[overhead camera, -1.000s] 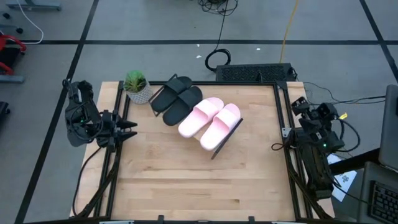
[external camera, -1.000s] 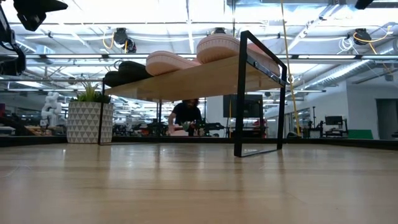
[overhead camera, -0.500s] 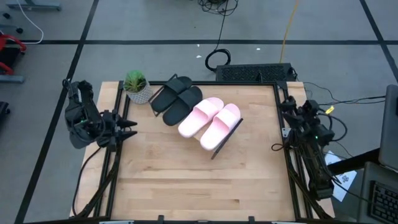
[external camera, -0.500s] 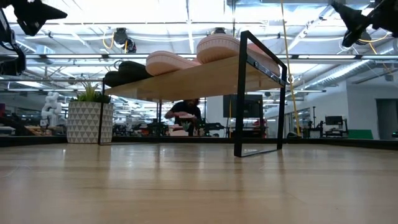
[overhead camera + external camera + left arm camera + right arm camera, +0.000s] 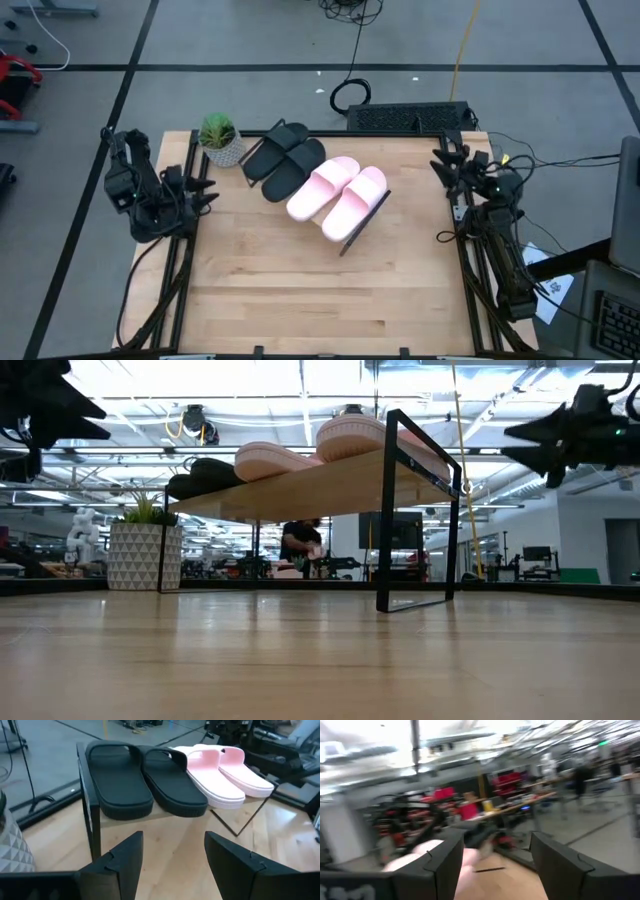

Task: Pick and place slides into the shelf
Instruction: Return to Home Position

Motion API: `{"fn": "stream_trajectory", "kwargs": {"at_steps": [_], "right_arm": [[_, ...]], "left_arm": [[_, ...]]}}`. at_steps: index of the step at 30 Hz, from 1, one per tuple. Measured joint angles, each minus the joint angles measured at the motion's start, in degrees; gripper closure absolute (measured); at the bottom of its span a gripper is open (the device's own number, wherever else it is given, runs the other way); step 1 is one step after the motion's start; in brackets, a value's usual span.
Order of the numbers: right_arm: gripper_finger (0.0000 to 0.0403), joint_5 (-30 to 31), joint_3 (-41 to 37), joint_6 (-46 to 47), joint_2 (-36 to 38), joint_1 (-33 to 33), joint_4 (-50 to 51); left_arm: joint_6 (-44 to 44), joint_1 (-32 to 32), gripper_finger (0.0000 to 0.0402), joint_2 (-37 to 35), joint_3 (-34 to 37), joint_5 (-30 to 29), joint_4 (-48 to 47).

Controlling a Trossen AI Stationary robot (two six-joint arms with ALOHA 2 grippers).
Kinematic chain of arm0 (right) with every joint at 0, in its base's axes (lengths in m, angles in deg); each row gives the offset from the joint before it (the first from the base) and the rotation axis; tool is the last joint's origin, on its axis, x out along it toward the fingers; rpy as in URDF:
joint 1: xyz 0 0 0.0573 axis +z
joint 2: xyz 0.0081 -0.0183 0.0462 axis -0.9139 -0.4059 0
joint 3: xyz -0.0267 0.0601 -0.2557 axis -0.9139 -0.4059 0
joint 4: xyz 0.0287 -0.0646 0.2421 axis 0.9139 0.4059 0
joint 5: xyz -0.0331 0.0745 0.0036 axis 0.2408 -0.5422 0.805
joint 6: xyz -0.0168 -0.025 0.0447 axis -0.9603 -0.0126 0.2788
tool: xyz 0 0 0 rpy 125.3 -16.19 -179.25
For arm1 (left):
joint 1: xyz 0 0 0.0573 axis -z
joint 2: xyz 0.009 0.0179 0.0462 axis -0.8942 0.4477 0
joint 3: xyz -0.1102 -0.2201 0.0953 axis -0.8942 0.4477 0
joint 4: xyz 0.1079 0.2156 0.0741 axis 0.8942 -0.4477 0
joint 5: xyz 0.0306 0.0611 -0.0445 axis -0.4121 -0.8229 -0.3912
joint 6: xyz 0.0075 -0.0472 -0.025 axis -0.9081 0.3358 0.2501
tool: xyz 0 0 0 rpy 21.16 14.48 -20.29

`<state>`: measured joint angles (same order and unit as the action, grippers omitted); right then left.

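Slides, black pair (image 5: 283, 160) and pink pair (image 5: 338, 195), lie side by side on the shelf (image 5: 362, 228). They look light and soft (best pinched at the strap). Left gripper (image 5: 207, 191) and right gripper (image 5: 443, 165) hang spread and empty at the table (image 5: 300, 300) edges.

A: What does the shelf (image 5: 330, 485) carry?
B: 4 slides in 1 row, soles down, straps up: the matte black pair (image 5: 284, 158) at 1 end, the pale pink pair (image 5: 338, 194) touching beside it.
A: And the shelf?
B: A slanted light-wood board on a thin black frame, angled across the table's (image 5: 300, 300) far half.
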<state>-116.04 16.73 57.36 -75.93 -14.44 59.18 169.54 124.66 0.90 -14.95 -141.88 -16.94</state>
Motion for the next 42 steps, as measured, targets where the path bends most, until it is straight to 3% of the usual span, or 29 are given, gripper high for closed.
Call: {"fn": "stream_trajectory", "kwargs": {"at_steps": [4, 7, 13, 17, 22, 25, 30, 37, 42], "right_arm": [[0.0181, 4.6, 0.0, -5.0, -0.4, 0.0, 4.9], [0.0181, 4.6, 0.0, -5.6, -1.0, 0.1, 6.7], [0.0181, 4.7, -0.1, -6.2, -2.4, 0.1, 5.6], [0.0181, 4.7, -0.1, -5.9, -3.1, 0.1, 5.5], [0.0181, 4.6, -0.1, -4.9, -3.7, 0.1, 5.5], [0.0181, 4.6, -0.1, -4.5, -4.0, 0.2, 5.5], [0.0181, 4.4, -0.1, -4.8, -4.1, 0.9, 5.5], [0.0181, -1.7, -0.2, -5.7, -4.1, 3.6, 5.9], [0.0181, 1.8, -0.2, -8.5, -4.2, 7.4, 7.6]], "left_arm": [[3.1, 0.0, 0.0192, -0.1, 1.6, -0.4, 1.5], [4.5, 0.0, 0.0192, -0.1, 4.6, -1.8, 7.0], [-2.5, -0.1, 0.0192, -0.1, 14.1, -5.8, 29.2], [-12.3, -1.6, 0.0192, 0.0, 20.3, -5.3, 49.2], [-34.5, -7.5, 0.0192, 0.3, 25.9, 3.0, 75.5], [-43.4, -13.1, 0.0192, 1.0, 28.9, 11.2, 85.1], [-44.6, -23.2, 0.0192, 1.6, 34.0, 23.0, 87.7], [-48.6, -33.2, 0.0192, 1.5, 38.9, 31.1, 94.7], [-51.3, -37.5, 0.0192, 1.5, 38.9, 36.4, 94.3]]}}
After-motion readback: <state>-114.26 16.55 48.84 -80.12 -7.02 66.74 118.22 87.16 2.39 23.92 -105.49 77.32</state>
